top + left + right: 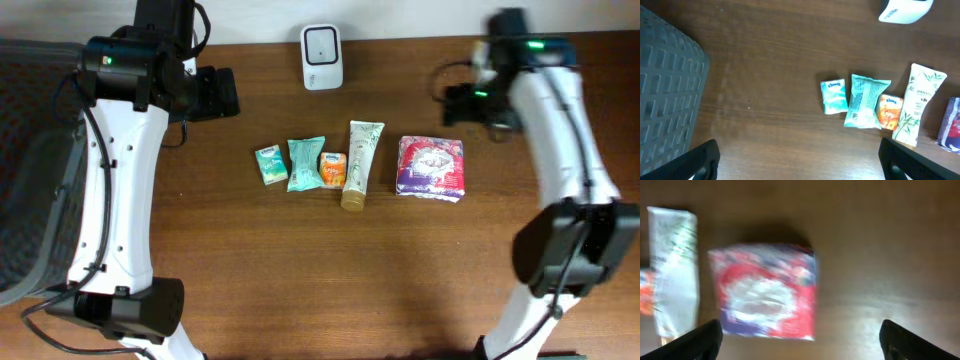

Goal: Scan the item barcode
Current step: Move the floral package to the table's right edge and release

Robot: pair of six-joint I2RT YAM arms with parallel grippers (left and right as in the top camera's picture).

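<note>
A white barcode scanner [322, 56] was stood at the far edge of the table [250, 270]. Five items were laid flat in a row mid-table: Kleenex pack [270, 165], teal pouch [305, 164], orange packet [333, 169], white tube [360, 160], red-and-purple packet [431, 167].

On the desk [400, 260] lie five packaged items: one blue tissue pack [269, 165], one teal packet [304, 164], one orange packet [333, 169], one white tube [360, 160], one red-and-purple pack [432, 167]. There is one white scanner [322, 57] and one grey basket [30, 170].
</note>
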